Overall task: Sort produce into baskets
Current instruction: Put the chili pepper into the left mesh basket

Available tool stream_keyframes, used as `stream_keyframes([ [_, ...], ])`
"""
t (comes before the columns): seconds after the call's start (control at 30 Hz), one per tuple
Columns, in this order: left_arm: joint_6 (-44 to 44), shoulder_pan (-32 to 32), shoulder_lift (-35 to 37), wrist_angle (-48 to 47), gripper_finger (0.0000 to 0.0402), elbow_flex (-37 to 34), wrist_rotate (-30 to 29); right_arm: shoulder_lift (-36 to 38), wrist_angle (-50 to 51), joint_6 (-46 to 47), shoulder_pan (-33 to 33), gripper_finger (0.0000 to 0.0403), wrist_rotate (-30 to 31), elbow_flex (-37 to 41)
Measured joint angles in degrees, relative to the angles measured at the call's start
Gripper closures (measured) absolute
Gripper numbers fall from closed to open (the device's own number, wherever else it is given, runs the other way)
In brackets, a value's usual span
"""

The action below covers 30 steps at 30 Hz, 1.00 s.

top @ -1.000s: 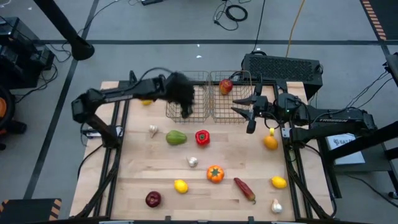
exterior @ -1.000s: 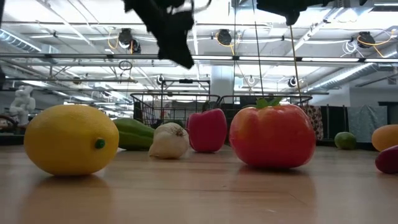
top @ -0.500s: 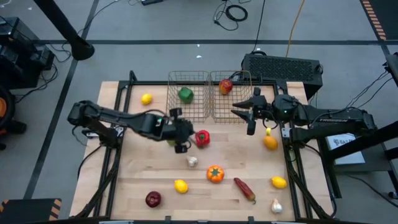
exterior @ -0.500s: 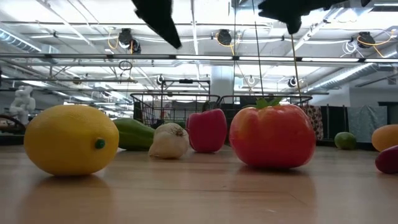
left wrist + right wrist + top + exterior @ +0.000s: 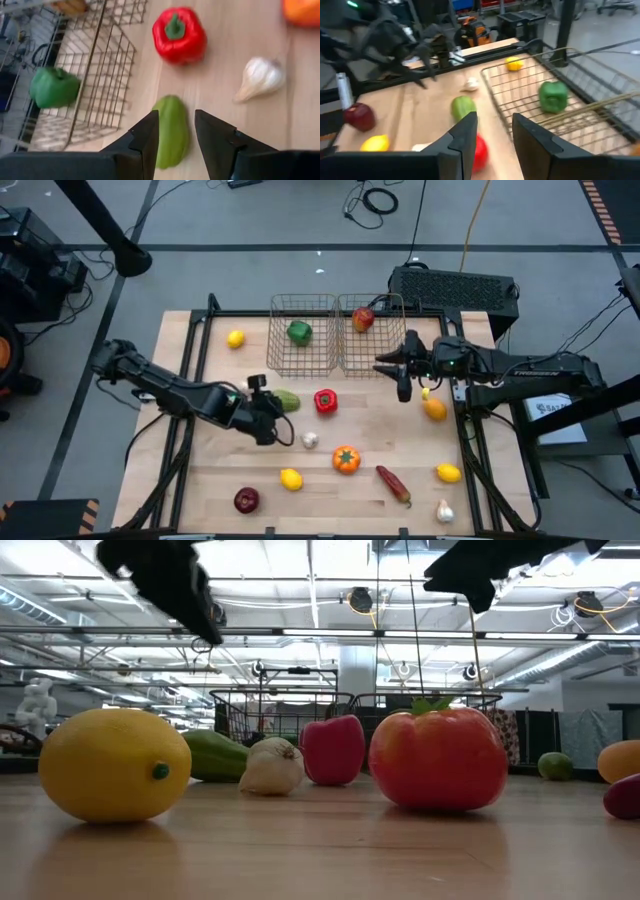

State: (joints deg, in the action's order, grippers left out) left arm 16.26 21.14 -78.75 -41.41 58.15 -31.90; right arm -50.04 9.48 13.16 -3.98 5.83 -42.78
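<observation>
Low view: both baskets sit far back, mostly screened by produce in front; only blurred dark arm parts show at the top edge, fingertips not readable there. Right wrist view: red pepper partly hidden behind that arm's own fingers; right basket cut off at the frame edge. High view: L fingertips merge into a dark blob, gap not resolvable.

L arm: stretched from table's left edge toward centre, wrist angled down. Left gripper [image 5: 175, 131] well above the long green vegetable [image 5: 171, 130], which lies flat on the wood betw the two fingers [image 5: 146, 137]. Jaws partly apart, no contact visible, nothing held.

R arm: reaches in from right side, elbow bent, right gripper [image 5: 400, 370] hanging above the table just beside the right basket [image 5: 378, 348], near corner. In its wrist view the fingers [image 5: 464, 137] stand partly apart w/ nothing betw them; holds nothing.

Produce:
- green pepper [image 5: 298, 332] inside left basket [image 5: 300, 360]
- red apple [image 5: 362, 318] inside right basket, far side
- red pepper [image 5: 325, 401] on table just in front of baskets, near the green veg
- garlic [image 5: 310, 440] just beside L gripper; second garlic [image 5: 444, 510] at near right corner
- orange-red tomato-like fruit [image 5: 346, 459] mid table
- lemons: [image 5: 235, 338] left of baskets, [image 5: 290, 478] near front, [image 5: 448, 472] right
- dark red apple [image 5: 246, 500] front left
- red chilli [image 5: 393, 484] front, right of centre
- orange [image 5: 434, 408] right, near R arm
</observation>
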Motion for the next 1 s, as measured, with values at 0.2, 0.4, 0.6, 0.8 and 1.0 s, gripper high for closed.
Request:
stream_keyframes([
  [0.2, 1.8, 0.8, 1.6, 0.8, 0.0267, -4.5, -0.2, -2.7, 3.8, 2.3, 6.8, 0.0287, -0.2, 0.0],
  [0.4, 4.5, 0.9, 1.3, 1.8, 0.0267, -5.0, 0.1, -7.8, 12.1, 12.3, 17.7, 0.0287, -0.2, 0.0],
  [0.6, 6.0, 3.3, 1.3, 4.1, 0.0267, -5.0, 0.3, -12.3, 14.2, 28.4, 29.2, 0.0287, 2.4, 0.0],
  [0.8, 5.9, 5.0, 1.3, 6.4, 0.0267, -5.0, -0.2, -18.1, 14.2, 46.3, 41.0, 0.0271, 7.8, 0.0],
  [1.0, 5.9, 5.0, 1.3, 7.2, 0.0267, -5.0, -0.5, -25.9, 11.9, 51.7, 47.4, 0.0207, 7.8, 0.0],
])
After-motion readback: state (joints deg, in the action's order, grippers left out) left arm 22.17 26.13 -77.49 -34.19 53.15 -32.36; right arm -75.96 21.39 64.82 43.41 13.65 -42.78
